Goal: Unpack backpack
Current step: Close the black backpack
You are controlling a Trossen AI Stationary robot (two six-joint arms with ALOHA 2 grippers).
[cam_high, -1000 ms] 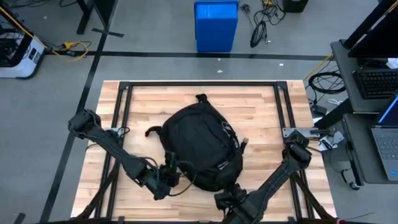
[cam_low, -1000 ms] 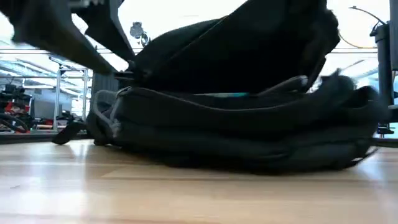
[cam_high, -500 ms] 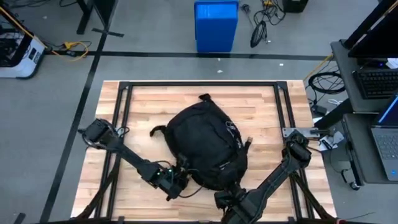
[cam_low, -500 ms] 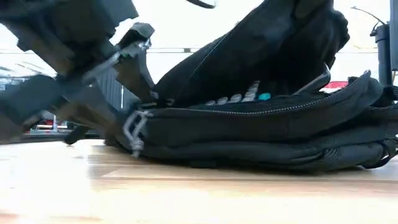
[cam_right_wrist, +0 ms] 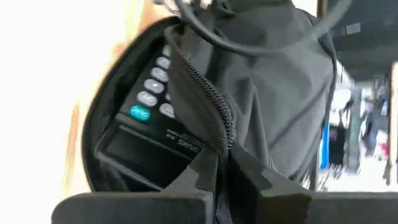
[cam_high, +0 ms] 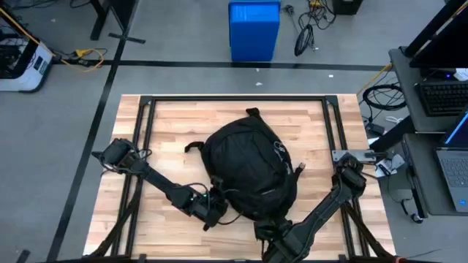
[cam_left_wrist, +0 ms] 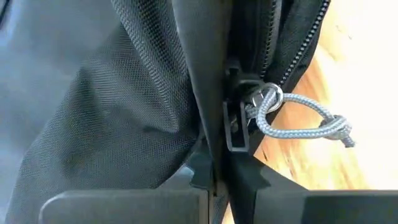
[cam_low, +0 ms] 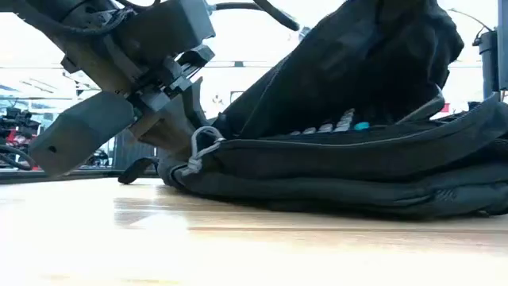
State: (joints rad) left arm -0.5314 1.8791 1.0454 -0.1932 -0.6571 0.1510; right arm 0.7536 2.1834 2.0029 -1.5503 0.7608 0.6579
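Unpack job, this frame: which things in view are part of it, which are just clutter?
In play:
- large black fabric backpack, flap open
- black calculator with grey keys, inside it
- grey cord zipper pull
- left gripper, fingers shut on the backpack's zipper edge
- right gripper, shut on the flap

Clutter:
- blue plastic bin on the floor
- laptop on the side desk

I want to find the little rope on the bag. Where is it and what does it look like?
Find the black backpack on the wooden table. At its left end in the low view, by the left gripper, a grey cord loop hangs from the zipper, a pale, knotted thing on the bag.
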